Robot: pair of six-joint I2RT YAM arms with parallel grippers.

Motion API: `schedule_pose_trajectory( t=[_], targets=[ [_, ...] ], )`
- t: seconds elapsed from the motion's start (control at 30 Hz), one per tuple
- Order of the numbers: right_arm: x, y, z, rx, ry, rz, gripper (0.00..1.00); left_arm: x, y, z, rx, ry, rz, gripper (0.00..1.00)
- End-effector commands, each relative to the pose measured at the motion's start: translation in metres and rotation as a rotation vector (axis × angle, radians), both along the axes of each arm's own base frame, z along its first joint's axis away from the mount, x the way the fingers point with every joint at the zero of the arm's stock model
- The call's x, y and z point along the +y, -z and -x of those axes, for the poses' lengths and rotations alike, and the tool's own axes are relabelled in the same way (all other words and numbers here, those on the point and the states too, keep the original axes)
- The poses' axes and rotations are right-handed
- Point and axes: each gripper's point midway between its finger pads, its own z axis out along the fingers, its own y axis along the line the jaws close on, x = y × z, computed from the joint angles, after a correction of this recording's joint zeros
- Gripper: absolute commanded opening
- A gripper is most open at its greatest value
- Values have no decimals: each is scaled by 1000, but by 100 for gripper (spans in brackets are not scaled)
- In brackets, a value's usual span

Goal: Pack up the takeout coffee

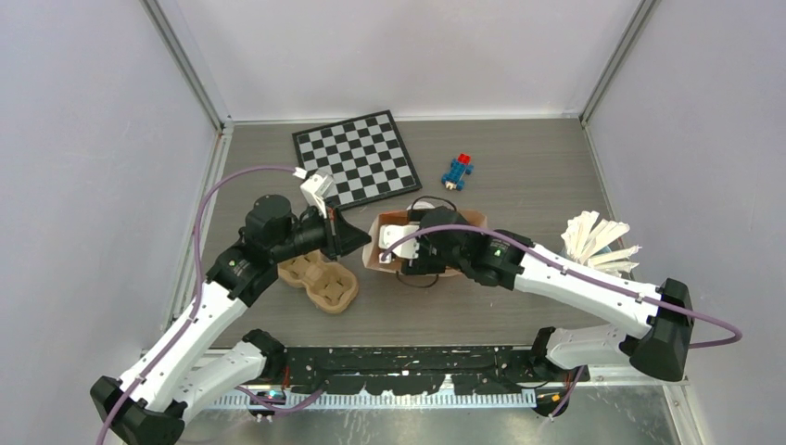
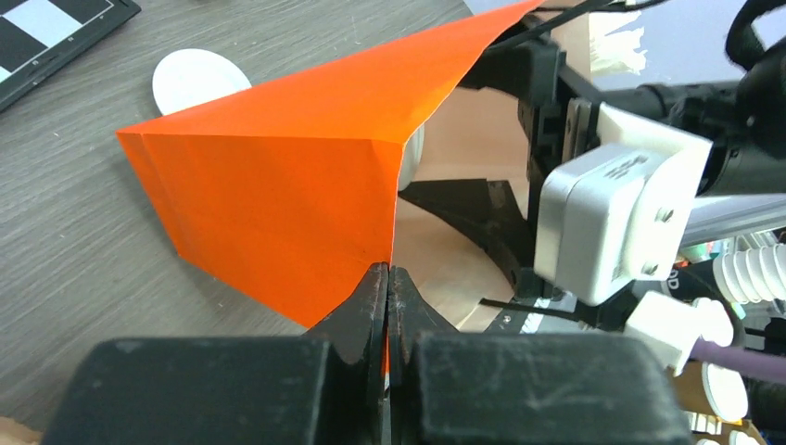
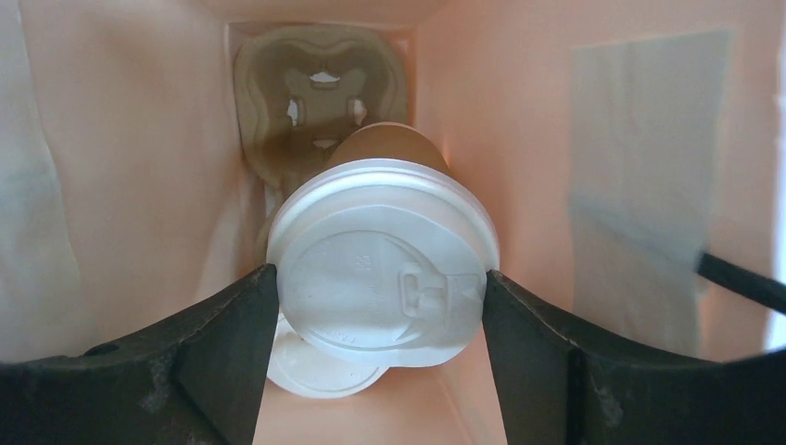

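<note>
Right end effector (image 3: pixel 378 283) clamps cup (image 3: pixel 382 232) inside bag (image 3: pixel 130 185); the cup's long axis points straight ahead toward tray (image 3: pixel 320 88). Left end effector (image 2: pixel 387 287) is pinched together on the bag's edge.

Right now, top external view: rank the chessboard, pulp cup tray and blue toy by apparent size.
1. chessboard, clearly largest
2. pulp cup tray, partly hidden, so its full extent is unsure
3. blue toy, smallest

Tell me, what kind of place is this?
Probably a robot lab booth: plain pale walls, two white-and-black robot arms bolted to a grey wood-grain table, a black-and-white chequered board nearby.
</note>
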Motion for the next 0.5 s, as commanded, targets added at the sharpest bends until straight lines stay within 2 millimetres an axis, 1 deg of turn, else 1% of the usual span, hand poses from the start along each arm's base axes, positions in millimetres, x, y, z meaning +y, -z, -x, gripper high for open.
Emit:
schedule_pose_trajectory(
  t=[0.0, 0.13, 0.27, 0.33, 0.47],
  targets=[
    [11, -32, -13, -75, -48, -59, 74, -3, -17, -8, -140, 10, 36, 0],
    [12, -29, -4, -34, -77, -69, 74, -1, -16, -7, -135, -3, 38, 0],
    [14, -24, 3, 0, -97, -75, 74, -1, -7, 3, -90, 18, 48, 0],
    [19, -24, 7, 1, -116, -79, 74, 1, -3, 7, -81, 18, 50, 0],
    [24, -21, 8, 4, -114, -71, 74, 4, 0, 14, -70, 26, 51, 0]
  ],
)
